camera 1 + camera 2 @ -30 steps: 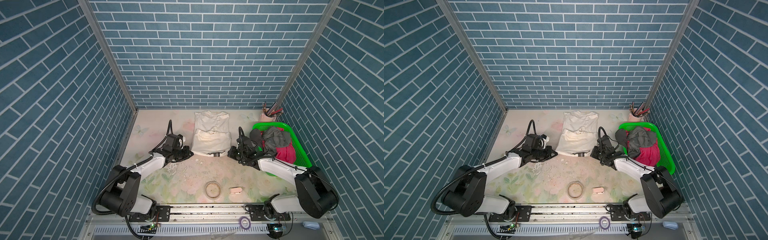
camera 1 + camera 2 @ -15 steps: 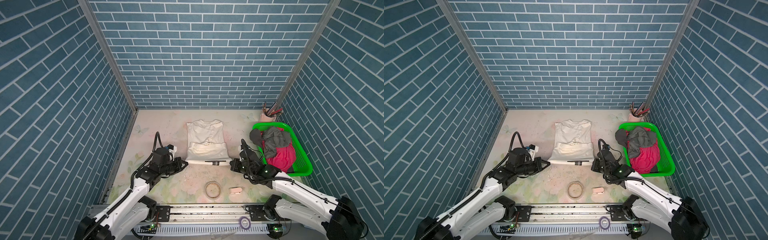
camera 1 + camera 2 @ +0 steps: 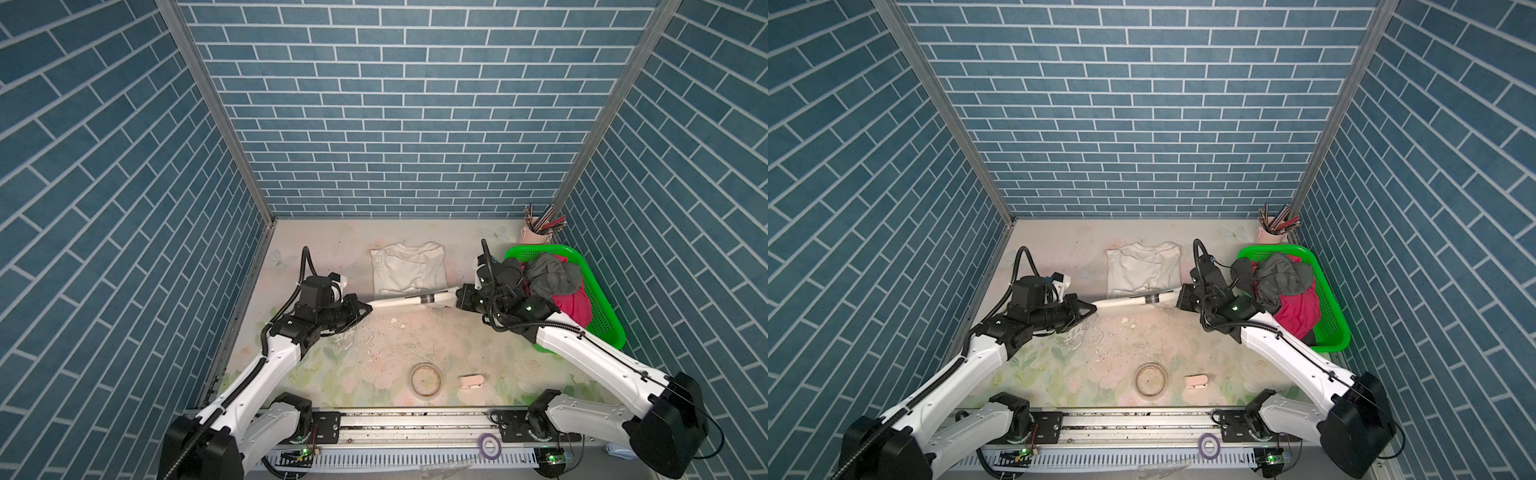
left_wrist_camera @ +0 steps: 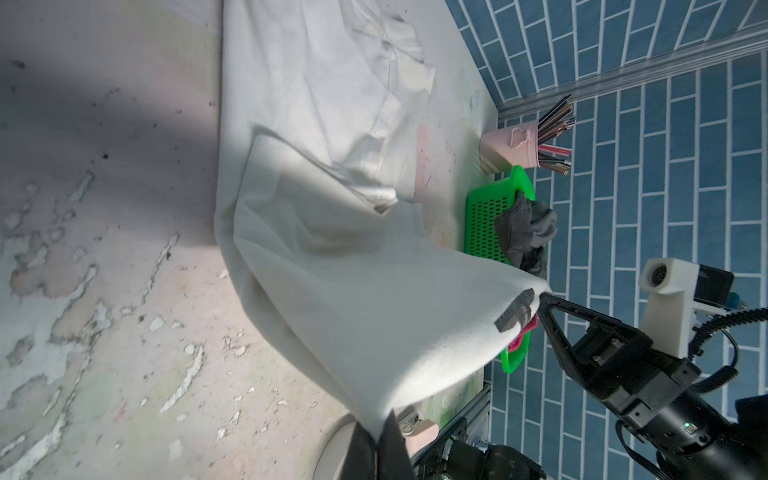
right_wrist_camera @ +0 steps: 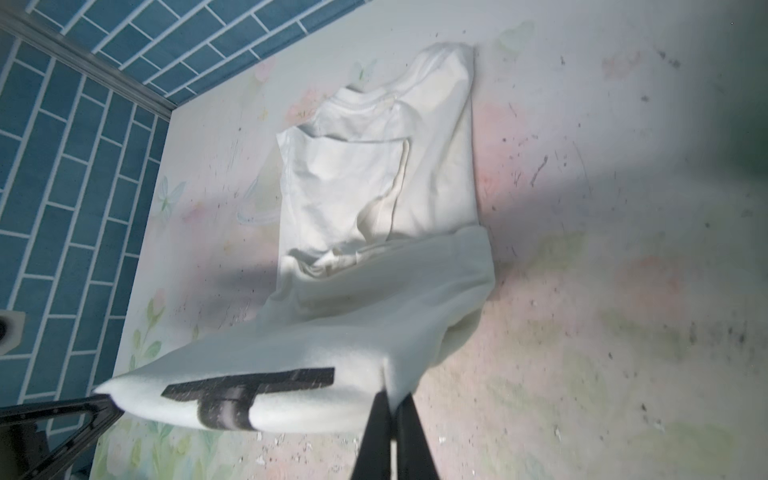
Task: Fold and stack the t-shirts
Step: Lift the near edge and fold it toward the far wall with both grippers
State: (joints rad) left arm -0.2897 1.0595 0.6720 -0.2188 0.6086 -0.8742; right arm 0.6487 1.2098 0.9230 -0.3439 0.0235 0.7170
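A cream-white t-shirt (image 3: 409, 272) (image 3: 1144, 270) lies flat at the middle back of the table. Its near hem is lifted off the table and stretched into a taut band between my two grippers. My left gripper (image 3: 368, 306) (image 3: 1094, 307) is shut on the hem's left corner, and the left wrist view shows its jaws pinching the cloth (image 4: 380, 436). On the hem's right corner my right gripper (image 3: 457, 297) (image 3: 1179, 297) (image 5: 390, 399) is shut. A black printed mark shows on the raised cloth (image 5: 249, 390). A dark grey t-shirt (image 3: 552, 276) and a magenta t-shirt (image 3: 573, 305) lie crumpled in the basket.
The green mesh basket (image 3: 536, 249) stands at the right, just behind my right arm. A pink cup of pencils (image 3: 536, 235) sits in the back right corner. A ring (image 3: 426, 378) and a small pink object (image 3: 471, 381) lie near the front edge.
Both grippers, holding the hem, drew it toward the front and then raised it. The shirt, farther back a second ago, now lies square with its hem taut in the air.
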